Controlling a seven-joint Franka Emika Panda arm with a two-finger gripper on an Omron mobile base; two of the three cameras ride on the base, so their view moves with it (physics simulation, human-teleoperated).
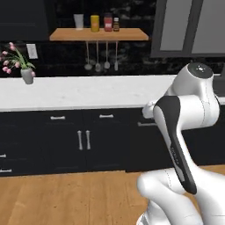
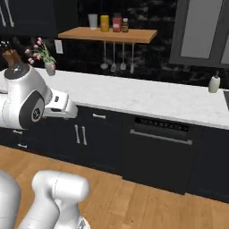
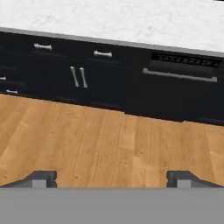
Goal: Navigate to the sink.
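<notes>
The sink just shows at the right edge of the right base view. A long white marble counter (image 1: 88, 92) (image 2: 147, 98) runs over black cabinets ahead of me. My gripper (image 3: 111, 179) points down at the wooden floor in front of those cabinets. Its two dark fingertips (image 3: 41, 178) stand far apart with nothing between them, so it is open. My folded white arm (image 1: 184, 127) (image 2: 27, 100) fills the near side of both base views.
A black dishwasher (image 2: 159, 152) (image 3: 181, 94) sits under the counter to the right. A soap bottle (image 2: 214, 83) stands on the counter's right end, a flower vase (image 1: 27, 75) (image 2: 50, 68) at its left. A wooden shelf (image 1: 99, 34) holds jars, with utensils hanging below. Wooden floor (image 3: 109, 140) lies open before the cabinets.
</notes>
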